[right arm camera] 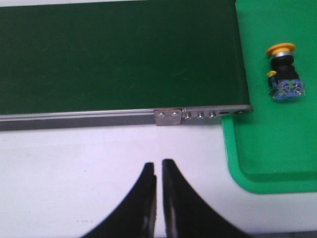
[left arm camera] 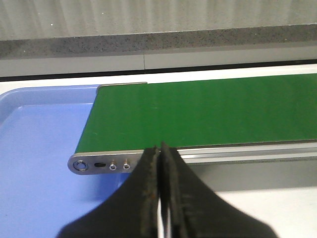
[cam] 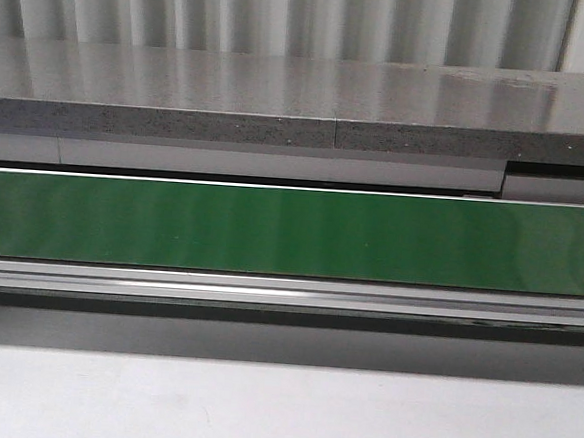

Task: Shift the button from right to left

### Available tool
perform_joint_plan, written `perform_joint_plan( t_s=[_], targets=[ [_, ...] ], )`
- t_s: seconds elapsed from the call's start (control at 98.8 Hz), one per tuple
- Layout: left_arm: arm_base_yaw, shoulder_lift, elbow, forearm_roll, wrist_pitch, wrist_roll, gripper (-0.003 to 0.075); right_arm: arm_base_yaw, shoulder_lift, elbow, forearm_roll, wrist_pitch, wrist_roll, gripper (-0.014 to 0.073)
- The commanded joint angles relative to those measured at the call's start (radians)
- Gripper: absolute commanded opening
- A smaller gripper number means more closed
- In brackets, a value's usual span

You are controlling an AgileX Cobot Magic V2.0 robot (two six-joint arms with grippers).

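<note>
The step in hand looks like the reach: the right gripper (right arm camera: 158, 166), jaws nearly together and empty over the tabletop (right arm camera: 74, 163), would do well to open wide, travel forward and to its right over the green tray (right arm camera: 257, 163), and close across the button (right arm camera: 284, 72) at its collar. The button has a yellow head, black collar and blue-grey block, and lies on its side. The left gripper (left arm camera: 159, 151) is closed and empty near the belt (left arm camera: 208, 109) end.
</note>
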Motion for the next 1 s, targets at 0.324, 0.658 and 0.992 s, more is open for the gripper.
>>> perform_joint_plan(
  t_s=[0.324,0.658,0.992],
  targets=[
    [0.002,-0.006,0.023,-0.001,-0.07,-0.011,-0.002,-0.003,0.305,-0.214,-0.01,-0.033,0.007,0.0521],
    [0.002,-0.006,0.023,-0.001,-0.07,-0.011,-0.002,-0.196,0.508,-0.316,-0.011,-0.032,0.04,0.0521],
    [0.002,-0.006,0.023,-0.001,-0.07,-0.011,-0.002,-0.429,0.679,-0.328,-0.009,-0.079,0.069,0.0521]
  ],
)
